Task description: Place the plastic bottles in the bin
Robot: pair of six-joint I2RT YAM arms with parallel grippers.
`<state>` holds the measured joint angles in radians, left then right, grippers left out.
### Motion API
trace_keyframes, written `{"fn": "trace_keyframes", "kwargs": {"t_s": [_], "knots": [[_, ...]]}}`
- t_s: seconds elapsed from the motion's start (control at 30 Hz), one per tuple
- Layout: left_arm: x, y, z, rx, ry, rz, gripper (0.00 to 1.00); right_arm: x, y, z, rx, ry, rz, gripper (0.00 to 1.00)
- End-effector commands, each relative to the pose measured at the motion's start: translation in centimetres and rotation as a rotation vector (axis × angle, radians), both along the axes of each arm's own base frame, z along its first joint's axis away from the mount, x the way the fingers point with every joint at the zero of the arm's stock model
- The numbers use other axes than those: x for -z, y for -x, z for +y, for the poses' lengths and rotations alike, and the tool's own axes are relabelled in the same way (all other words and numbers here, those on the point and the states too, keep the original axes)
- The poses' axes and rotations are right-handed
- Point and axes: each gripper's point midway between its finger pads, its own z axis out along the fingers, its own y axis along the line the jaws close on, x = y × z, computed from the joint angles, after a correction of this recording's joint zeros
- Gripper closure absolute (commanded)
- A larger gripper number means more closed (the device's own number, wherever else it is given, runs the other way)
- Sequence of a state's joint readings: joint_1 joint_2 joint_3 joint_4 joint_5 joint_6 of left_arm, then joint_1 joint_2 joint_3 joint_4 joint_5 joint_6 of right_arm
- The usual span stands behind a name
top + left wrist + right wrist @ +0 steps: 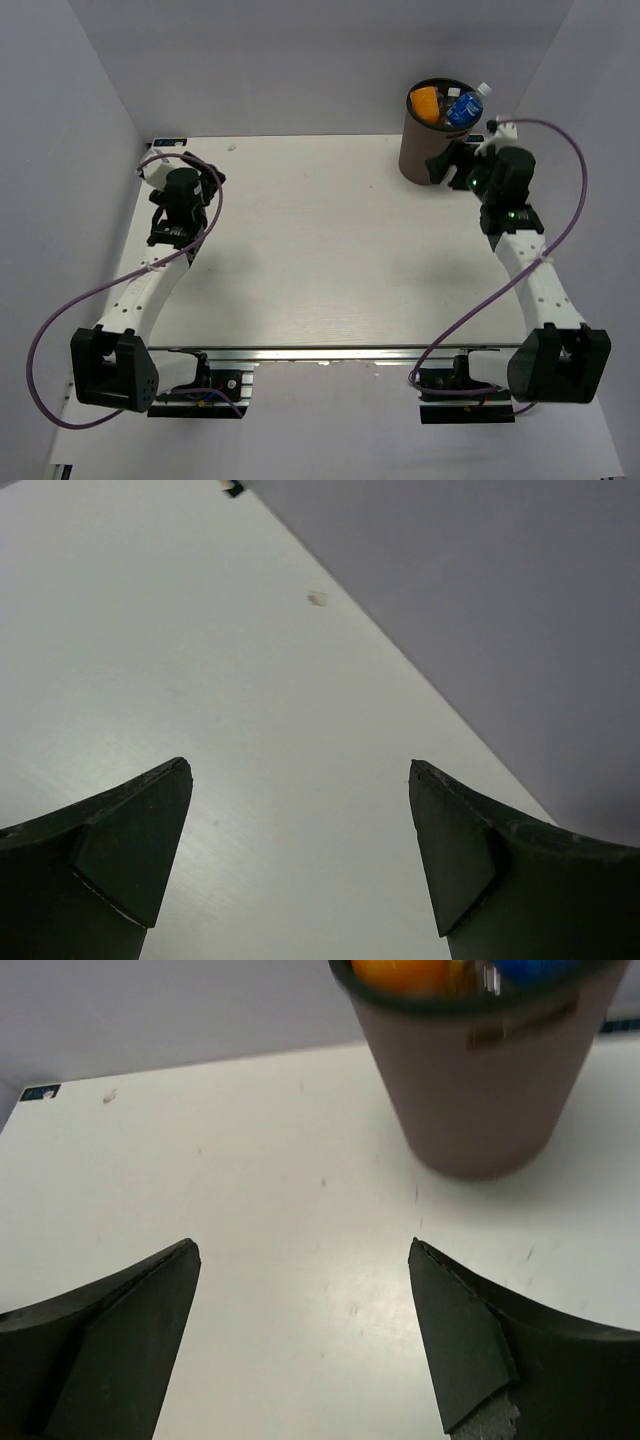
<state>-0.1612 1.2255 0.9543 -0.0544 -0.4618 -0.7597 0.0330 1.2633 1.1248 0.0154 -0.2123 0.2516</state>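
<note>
The brown bin (418, 150) with a black rim stands at the back right of the table. Inside it I see the orange bottle (426, 103) and the blue-labelled bottle (465, 108) with its white cap sticking out. The clear unlabelled bottle is not clearly visible. My right gripper (447, 163) is open and empty, just right of the bin high above the table. The right wrist view shows the bin (480, 1080) ahead and to the right of the open gripper (300, 1260), with orange (405, 972) at its rim. My left gripper (180, 165) is open and empty at the back left; it also shows in the left wrist view (300, 775).
Grey walls enclose the table on the left, back and right. A small white speck (317, 598) lies near the back wall. A small dark marker (40, 1091) sits at the far left corner. Purple cables loop beside both arms.
</note>
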Motion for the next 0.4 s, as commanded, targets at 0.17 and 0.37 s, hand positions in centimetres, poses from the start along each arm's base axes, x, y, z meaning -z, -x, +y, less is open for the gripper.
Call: {"fn": "trace_keyframes", "kwargs": {"t_s": [0.17, 0.37], "knots": [[3.8, 4.1, 5.7, -0.130, -0.008, 0.112, 0.02, 10.6, 4.5, -2.6, 0.224, -0.142, 0.140, 0.11], [4.0, 4.6, 5.7, -0.117, -0.007, 0.113, 0.02, 11.3, 4.4, -2.0, 0.193, -0.159, 0.150, 0.11]]}}
